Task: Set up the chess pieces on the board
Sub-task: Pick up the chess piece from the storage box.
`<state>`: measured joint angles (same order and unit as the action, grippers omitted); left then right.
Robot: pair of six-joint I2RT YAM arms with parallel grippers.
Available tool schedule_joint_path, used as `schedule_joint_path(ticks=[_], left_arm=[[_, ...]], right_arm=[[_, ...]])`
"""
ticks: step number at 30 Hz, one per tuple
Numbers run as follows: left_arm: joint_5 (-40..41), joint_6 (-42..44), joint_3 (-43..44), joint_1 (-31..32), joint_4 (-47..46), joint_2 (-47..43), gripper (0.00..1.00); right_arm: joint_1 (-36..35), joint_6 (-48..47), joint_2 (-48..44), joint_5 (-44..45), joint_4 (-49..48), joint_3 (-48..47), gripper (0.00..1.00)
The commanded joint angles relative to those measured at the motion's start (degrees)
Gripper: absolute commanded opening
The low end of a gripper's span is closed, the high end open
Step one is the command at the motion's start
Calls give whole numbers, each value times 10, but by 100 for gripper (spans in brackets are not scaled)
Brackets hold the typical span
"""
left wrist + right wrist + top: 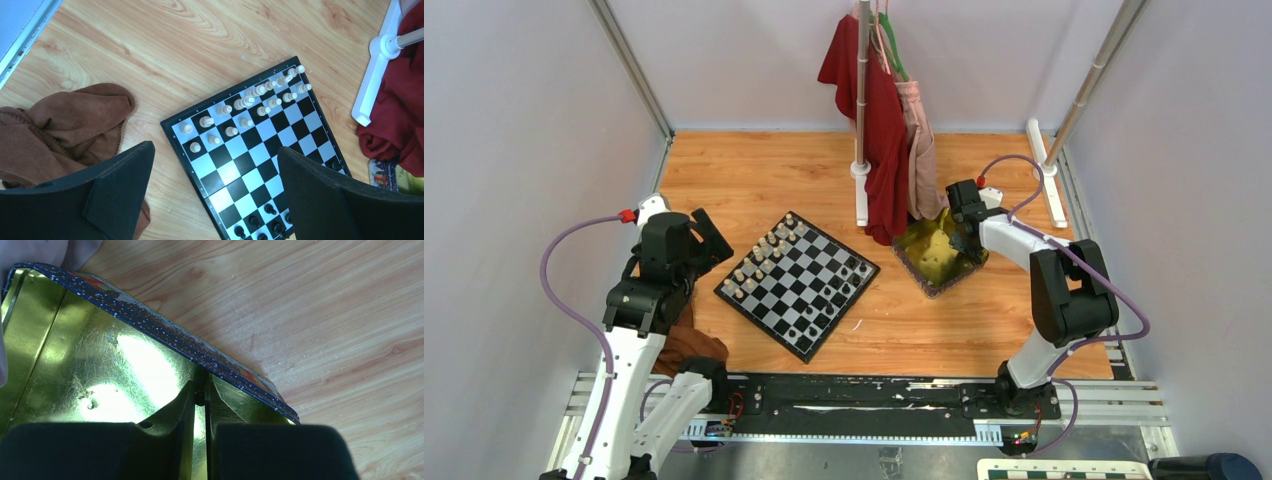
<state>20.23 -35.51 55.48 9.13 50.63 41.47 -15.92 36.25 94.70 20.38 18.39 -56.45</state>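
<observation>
The board (796, 285) lies at an angle left of the table's middle. Cream chess pieces (764, 255) fill its far-left rows and black chess pieces (834, 295) stand along its near-right side. My left gripper (699, 245) hovers over the board's left edge (200, 165), open and holding nothing (215, 150). The cream pieces (245, 107) and black pieces (260, 220) show beneath it. My right gripper (964, 245) reaches into the shiny gold tray (934, 255). Its fingers are pinched nearly together on a small black chess piece (199, 399) near the tray's wall (165, 332).
A brown cloth (686, 345) lies crumpled left of the board, near my left arm. A white rack post (861, 110) with a red garment (879, 130) and a pink one (919, 150) stands behind the board and tray. A white bracket (1046, 170) sits at the far right.
</observation>
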Motion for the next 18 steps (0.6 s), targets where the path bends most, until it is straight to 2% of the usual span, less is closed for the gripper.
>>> schedule_joint_path(ticks=[1, 6, 10, 18], left_arm=[[9, 4, -8, -4, -10, -7, 100], [8, 1, -13, -4, -10, -13, 100], [7, -2, -16, -4, -10, -17, 100], [3, -11, -15, -4, -11, -26, 100]], right_arm=[[11, 0, 3, 2, 11, -9, 5], [11, -9, -10, -15, 22, -15, 0], [3, -20, -33, -33, 26, -13, 0], [-71, -58, -96, -25, 44, -10, 0]])
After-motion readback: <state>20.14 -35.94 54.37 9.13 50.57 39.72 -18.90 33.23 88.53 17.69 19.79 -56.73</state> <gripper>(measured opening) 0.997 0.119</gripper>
